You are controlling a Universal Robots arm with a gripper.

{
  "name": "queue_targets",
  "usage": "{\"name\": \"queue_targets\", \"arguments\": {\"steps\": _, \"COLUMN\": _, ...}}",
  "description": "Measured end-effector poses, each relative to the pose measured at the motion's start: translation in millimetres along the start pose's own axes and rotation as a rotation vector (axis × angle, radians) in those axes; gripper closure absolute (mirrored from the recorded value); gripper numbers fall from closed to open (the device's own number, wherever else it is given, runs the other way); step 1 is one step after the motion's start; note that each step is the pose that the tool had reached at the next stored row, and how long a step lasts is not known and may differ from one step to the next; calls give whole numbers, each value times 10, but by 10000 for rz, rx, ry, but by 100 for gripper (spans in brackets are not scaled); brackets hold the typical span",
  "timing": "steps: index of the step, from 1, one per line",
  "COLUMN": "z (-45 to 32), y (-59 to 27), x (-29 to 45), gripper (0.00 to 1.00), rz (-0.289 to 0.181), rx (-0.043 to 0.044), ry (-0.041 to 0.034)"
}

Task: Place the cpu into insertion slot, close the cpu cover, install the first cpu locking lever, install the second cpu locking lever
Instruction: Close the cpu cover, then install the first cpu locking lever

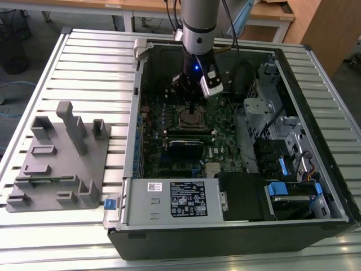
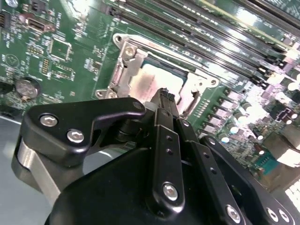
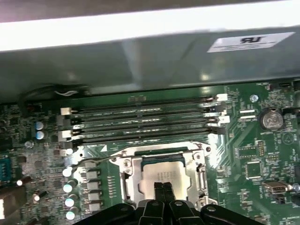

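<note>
1. Cpu lies seated in the insertion slot, three o'clock from the grey fixture on the bench.
2. Cpu cover lies flat over it, framing its face to pin it.
3. My claw is clenched, empty, tips at the cover's edge.

This is a robotics lab or test workshop. A surface of ribbed aluminium profiles carries an opened desktop computer case with its green circuit board bared. A grey plate of moulded part holders sits near the surface's edge on the exterior view's left. An industrial robot arm reaches into the case. Beyond the far edge stand pale wooden desks, with a black mesh bin and loose blue cable on the floor.
</note>
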State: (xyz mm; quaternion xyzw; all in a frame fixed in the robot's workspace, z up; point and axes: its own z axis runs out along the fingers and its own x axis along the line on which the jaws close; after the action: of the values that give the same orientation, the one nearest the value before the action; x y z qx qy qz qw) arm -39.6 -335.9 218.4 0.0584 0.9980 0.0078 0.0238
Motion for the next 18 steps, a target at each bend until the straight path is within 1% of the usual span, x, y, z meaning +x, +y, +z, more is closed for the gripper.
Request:
{"name": "queue_targets", "arguments": {"steps": 5, "z": 0, "y": 1, "x": -3, "gripper": 90, "rz": 1, "rx": 1, "ry": 1}}
{"name": "queue_targets", "arguments": {"steps": 7, "z": 1, "y": 4, "x": -23, "gripper": 90, "rz": -1, "rx": 1, "ry": 1}}
{"name": "queue_targets", "arguments": {"steps": 14, "z": 1, "y": 5, "x": -39, "gripper": 90, "rz": 1, "rx": 1, "ry": 1}}
{"name": "queue_targets", "arguments": {"steps": 18, "z": -25, "y": 6, "x": -40, "gripper": 90, "rz": 1, "rx": 2, "ry": 0}}
